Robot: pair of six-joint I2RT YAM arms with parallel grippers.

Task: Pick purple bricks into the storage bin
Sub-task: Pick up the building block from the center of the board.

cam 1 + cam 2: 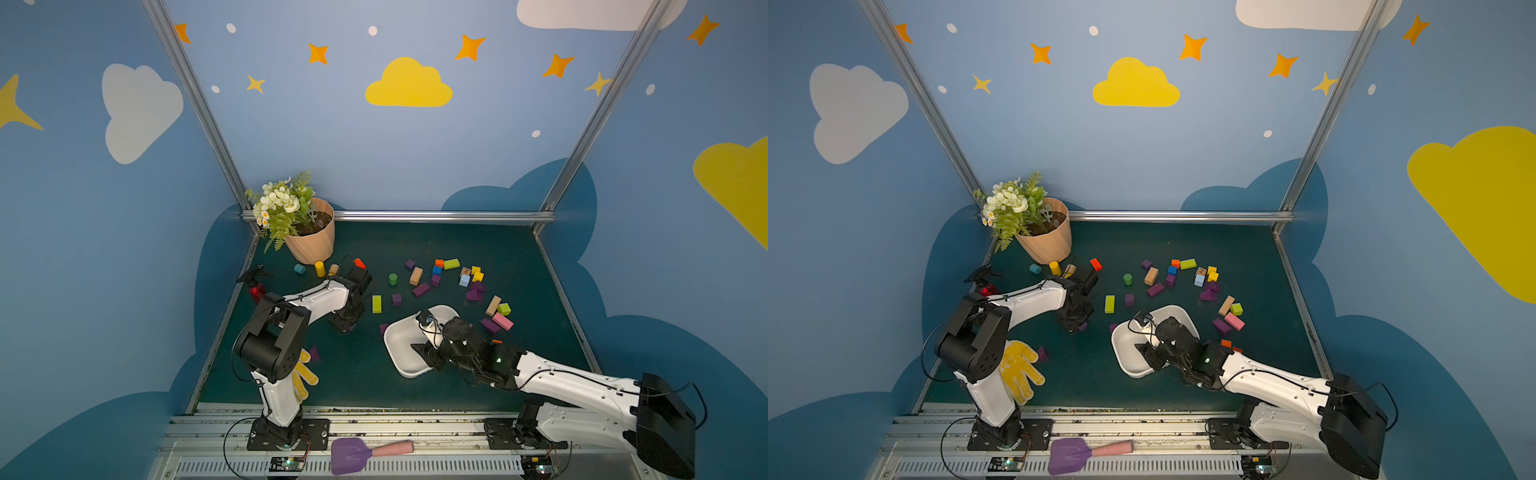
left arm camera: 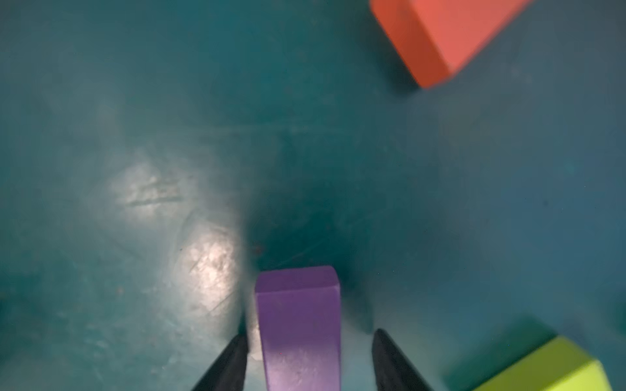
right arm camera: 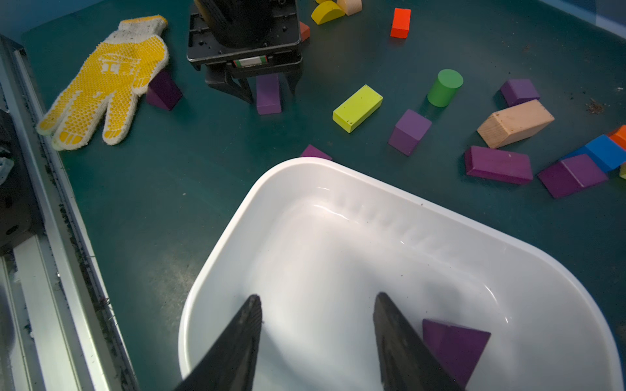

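Note:
My left gripper [image 2: 310,337] stands down at the mat, open, its fingers either side of an oblong purple brick [image 2: 298,321] with a gap on each side. The right wrist view shows that brick [image 3: 269,101] between the left gripper [image 3: 269,94] fingers. My right gripper [image 3: 317,298] hangs open over the storage bin [image 3: 305,162], nothing between its fingers. A wedge-shaped purple brick [image 3: 454,345] lies in the bin beside one finger. More purple bricks [image 1: 420,289] [image 1: 396,299] [image 1: 490,325] lie scattered on the mat. In both top views the bin [image 1: 388,340] [image 1: 1121,349] sits mid-table.
A peach flowerpot [image 1: 311,241] stands at the back left. A yellow glove [image 3: 105,81] lies by the left arm's base, a purple brick [image 3: 164,91] at its edge. Lime brick [image 1: 376,304], green cylinder [image 1: 393,279] and pink block [image 1: 503,321] lie among other coloured blocks. A purple scoop [image 1: 353,455] rests on the front rail.

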